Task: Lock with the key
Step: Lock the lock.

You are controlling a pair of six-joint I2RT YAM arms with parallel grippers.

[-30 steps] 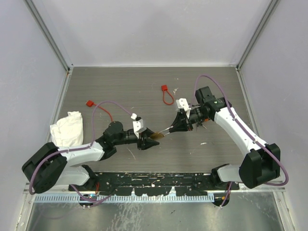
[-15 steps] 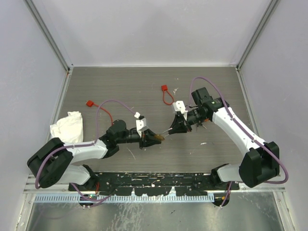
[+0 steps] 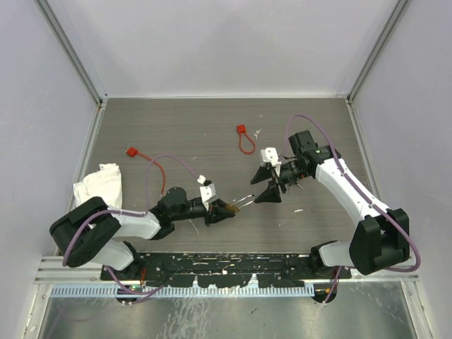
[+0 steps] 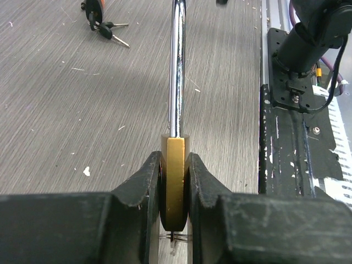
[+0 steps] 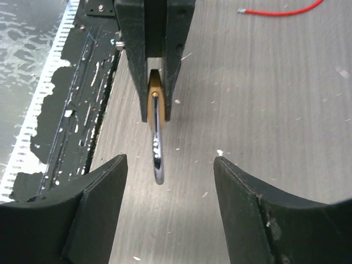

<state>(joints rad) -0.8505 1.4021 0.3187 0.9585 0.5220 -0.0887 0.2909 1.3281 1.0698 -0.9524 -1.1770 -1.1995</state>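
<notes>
Left gripper [image 3: 217,210], low over the near middle of the table [image 3: 176,127], pinched narrow on a brass padlock [image 4: 175,165]. Black fingers [image 4: 144,184] pressed flat on both sides of the lock body. Chrome shackle [image 4: 177,66] sticking straight out past the fingertips, aimed right toward the other arm.

Right gripper [image 3: 264,185] spread wide, holding nothing, facing the padlock from the right. Shackle tip just short of the gap between its jaws, apart from both fingers.

Keys [image 4: 105,27] flat on the table: a tiny bunch with dark heads and thin silver blades, beyond the shackle and to its far side, well apart from the padlock and in neither gripper. Perhaps the small dark shape beside the right wrist in the overhead view, though too small there to be sure.

Elsewhere on the table: a red cable loop [image 3: 244,140] far of centre, a second red cable [image 3: 145,157] to the left, and a crumpled white cloth [image 3: 99,188] at the left edge.
</notes>
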